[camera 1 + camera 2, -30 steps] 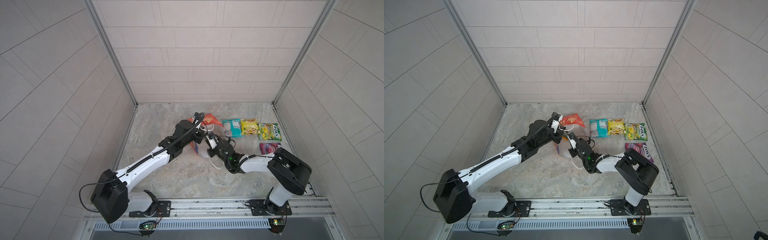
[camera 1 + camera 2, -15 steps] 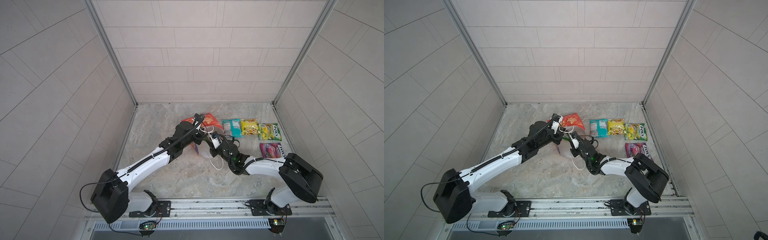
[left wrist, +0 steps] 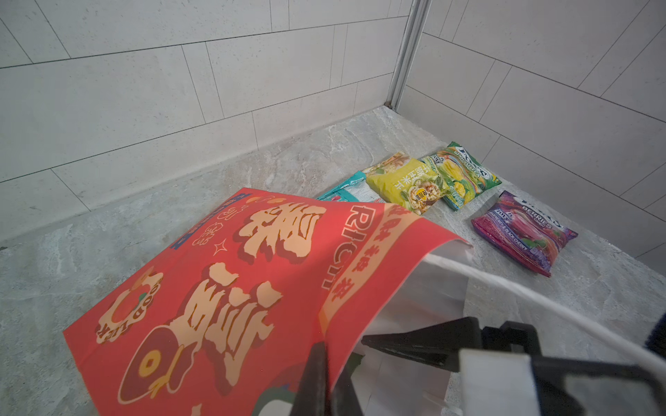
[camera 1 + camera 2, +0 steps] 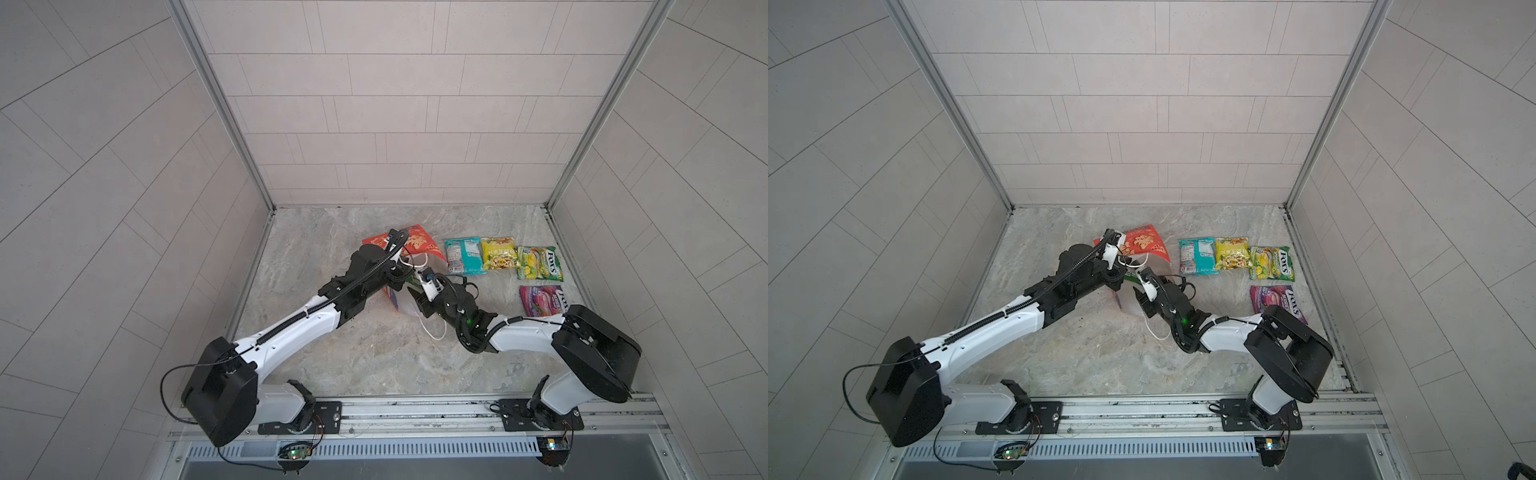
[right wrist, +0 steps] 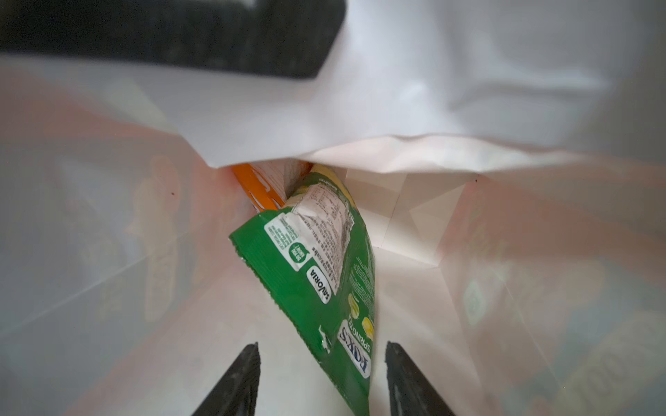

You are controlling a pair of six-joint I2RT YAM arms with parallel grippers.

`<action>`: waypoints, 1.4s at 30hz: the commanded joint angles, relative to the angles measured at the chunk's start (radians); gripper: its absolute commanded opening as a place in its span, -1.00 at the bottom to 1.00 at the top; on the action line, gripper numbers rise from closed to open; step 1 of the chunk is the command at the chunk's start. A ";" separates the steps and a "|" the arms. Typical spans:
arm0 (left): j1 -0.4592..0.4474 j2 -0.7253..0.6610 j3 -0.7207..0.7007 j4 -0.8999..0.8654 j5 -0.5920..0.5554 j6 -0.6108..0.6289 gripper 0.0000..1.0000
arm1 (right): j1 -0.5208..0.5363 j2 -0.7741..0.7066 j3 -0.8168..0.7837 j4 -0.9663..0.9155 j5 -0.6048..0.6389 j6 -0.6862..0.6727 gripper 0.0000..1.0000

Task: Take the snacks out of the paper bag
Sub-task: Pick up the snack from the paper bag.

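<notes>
1. The paper bag (image 4: 419, 244) lies on its side on the table (image 4: 332, 357). Its mouth is turned toward the right pincer (image 5: 322, 345), which is pushed inside it.
2. The upper rim of the bag is pinched by the left pincer (image 3: 320, 374), which is closed tight on the red panel, so the mouth is held lifted above the right pincer.
3. The right pincer is parted and nothing is gripped. The near end of a green packet (image 5: 324, 259) marked FOX'S is framed between its fingers, closer to one than the other; whether it is touched cannot be told.
4. An orange packet (image 5: 260, 191) is lodged deeper, beyond the green one, against the far fold.
5. Four snacks are already laid outside the bag, well apart from the right pincer: a teal packet (image 4: 463, 255), a yellow packet (image 4: 498, 252) and a green-yellow packet (image 4: 538, 262) in a row, and a purple packet (image 4: 542, 300) in front of them.
6. The step in hand is judged to be the reach-in for the fifth snack, with two left inside.
7. A short advance is called for next, then a closing on the crinkled end and a straight withdrawal through the mouth while the rim is held up.
8. A slip of the thin film is to be guarded against, and so is a snag on the white cord handle (image 3: 540, 305) beside the pincer.
</notes>
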 commanded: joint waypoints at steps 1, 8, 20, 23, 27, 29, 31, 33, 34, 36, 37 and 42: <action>-0.003 -0.011 -0.008 0.042 0.018 -0.014 -1.00 | 0.003 0.049 0.026 0.054 0.015 -0.029 0.15; -0.003 -0.017 -0.009 0.039 0.019 -0.014 -1.00 | 0.003 0.120 0.103 0.048 0.021 -0.068 -0.07; -0.003 -0.017 -0.009 0.043 0.020 -0.020 -1.00 | 0.003 0.148 0.136 0.031 0.059 -0.075 -0.78; -0.003 -0.017 -0.009 0.044 0.018 -0.021 -1.00 | 0.003 0.140 0.136 0.027 0.041 -0.072 -0.86; -0.004 -0.018 -0.016 0.044 -0.010 -0.023 -1.00 | 0.003 0.087 0.123 0.013 0.003 -0.065 -1.00; -0.003 -0.018 -0.017 0.041 -0.024 -0.024 -1.00 | 0.003 0.051 0.114 -0.008 -0.022 -0.062 -1.00; -0.003 -0.018 -0.018 0.040 -0.031 -0.019 -1.00 | 0.003 0.008 0.094 -0.023 -0.031 -0.041 -1.00; -0.003 -0.014 -0.014 0.039 -0.037 -0.018 -1.00 | 0.003 -0.039 0.070 -0.041 -0.047 -0.030 -1.00; -0.003 -0.013 -0.013 0.039 -0.040 -0.017 -1.00 | 0.004 -0.068 0.058 -0.050 -0.063 -0.027 -1.00; -0.004 -0.008 -0.010 0.040 -0.041 -0.017 -1.00 | 0.004 -0.117 0.038 -0.079 -0.073 -0.004 -1.00; -0.003 -0.005 -0.011 0.042 -0.043 -0.017 -1.00 | 0.005 -0.148 0.030 -0.104 -0.080 0.004 -1.00; -0.003 -0.006 -0.009 0.037 -0.051 -0.013 -1.00 | 0.005 -0.321 -0.028 -0.249 -0.109 0.025 -1.00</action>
